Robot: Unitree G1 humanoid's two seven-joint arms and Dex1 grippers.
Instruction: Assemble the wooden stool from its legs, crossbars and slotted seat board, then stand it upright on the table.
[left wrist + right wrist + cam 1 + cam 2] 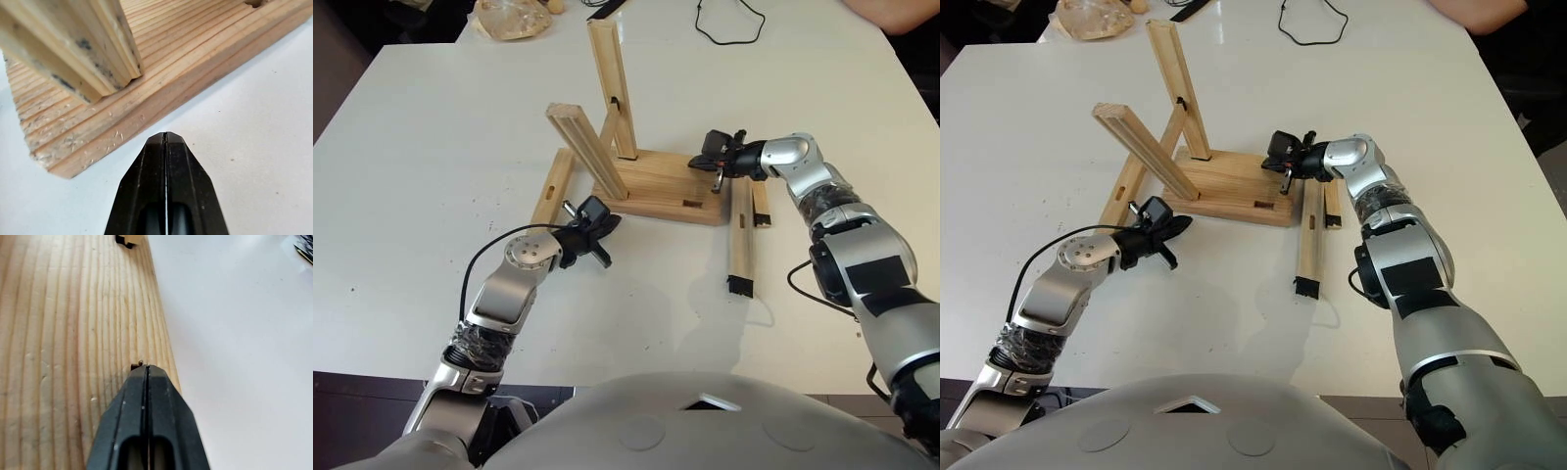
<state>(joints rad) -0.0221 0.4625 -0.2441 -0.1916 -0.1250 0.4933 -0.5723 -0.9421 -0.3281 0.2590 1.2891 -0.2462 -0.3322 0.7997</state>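
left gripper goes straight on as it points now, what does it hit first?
Probably the seat board: the left gripper, jaws shut, aims at its side edge near a corner, across bare table. An inserted leg stands just behind that edge.

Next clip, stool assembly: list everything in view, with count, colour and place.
table: 1, white, under everything.
seat board: 1, pale wood, flat at table centre.
upright leg: 1, pale wood, rising from the board.
tilted leg: 1, pale wood, leaning leftward from the board.
slotted bar: 1, pale wood, left of the board.
loose leg: 1, pale wood with a black end, lying right of the board.
short bar: 1, pale wood, beside the loose leg.
cable: 1, black, far edge.
crumpled bag: 1, translucent tan, far left.
left hand: 1, black, shut, near the board's near-left corner.
right hand: 1, black, shut, over the board's right edge.
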